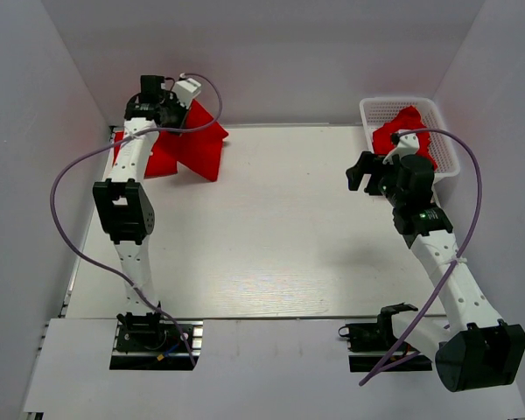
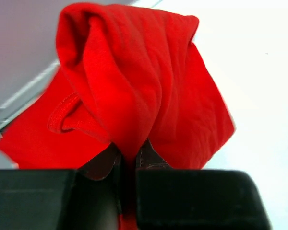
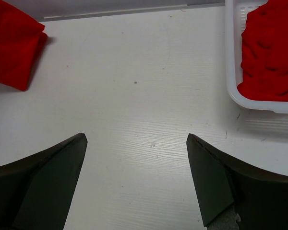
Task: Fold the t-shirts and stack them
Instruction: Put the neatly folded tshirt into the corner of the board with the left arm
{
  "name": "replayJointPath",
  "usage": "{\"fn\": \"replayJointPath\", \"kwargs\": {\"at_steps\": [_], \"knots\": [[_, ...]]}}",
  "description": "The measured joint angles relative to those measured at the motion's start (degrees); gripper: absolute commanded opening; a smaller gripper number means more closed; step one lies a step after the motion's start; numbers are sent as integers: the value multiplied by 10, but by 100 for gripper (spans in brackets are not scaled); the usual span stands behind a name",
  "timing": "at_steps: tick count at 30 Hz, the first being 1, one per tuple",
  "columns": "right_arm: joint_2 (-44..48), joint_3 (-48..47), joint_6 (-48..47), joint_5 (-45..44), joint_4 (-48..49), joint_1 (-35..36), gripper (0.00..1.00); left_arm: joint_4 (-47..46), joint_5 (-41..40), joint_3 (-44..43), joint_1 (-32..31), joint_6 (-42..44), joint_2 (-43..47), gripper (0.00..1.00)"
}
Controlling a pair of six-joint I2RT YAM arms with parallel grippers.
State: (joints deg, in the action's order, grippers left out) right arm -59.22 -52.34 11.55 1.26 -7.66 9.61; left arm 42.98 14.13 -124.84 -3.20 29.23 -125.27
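A red t-shirt (image 1: pixel 197 144) hangs bunched at the table's far left corner, its lower part above the table. My left gripper (image 1: pixel 179 112) is shut on a fold of it and holds it up; the left wrist view shows the red cloth (image 2: pixel 134 91) pinched between the jaws (image 2: pixel 128 160). More red shirts (image 1: pixel 401 129) lie in a white basket (image 1: pixel 446 162) at the far right. My right gripper (image 1: pixel 360 173) is open and empty above the table, left of the basket; its wrist view shows the gap (image 3: pixel 137 143) over bare table.
The basket's rim (image 3: pixel 230 57) and red cloth (image 3: pixel 273 52) show at the right wrist view's upper right, the held shirt (image 3: pixel 14 43) at its upper left. White walls enclose the table on three sides. A purple cable runs along each arm.
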Motion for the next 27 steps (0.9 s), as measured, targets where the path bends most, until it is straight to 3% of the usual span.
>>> {"fn": "replayJointPath", "kwargs": {"at_steps": [11, 27], "knots": [[0, 0, 1, 2, 6, 0, 90, 6, 15, -52, 61, 23, 2, 0], [-9, 0, 5, 9, 7, -2, 90, -12, 21, -49, 118, 19, 30, 0]]}}
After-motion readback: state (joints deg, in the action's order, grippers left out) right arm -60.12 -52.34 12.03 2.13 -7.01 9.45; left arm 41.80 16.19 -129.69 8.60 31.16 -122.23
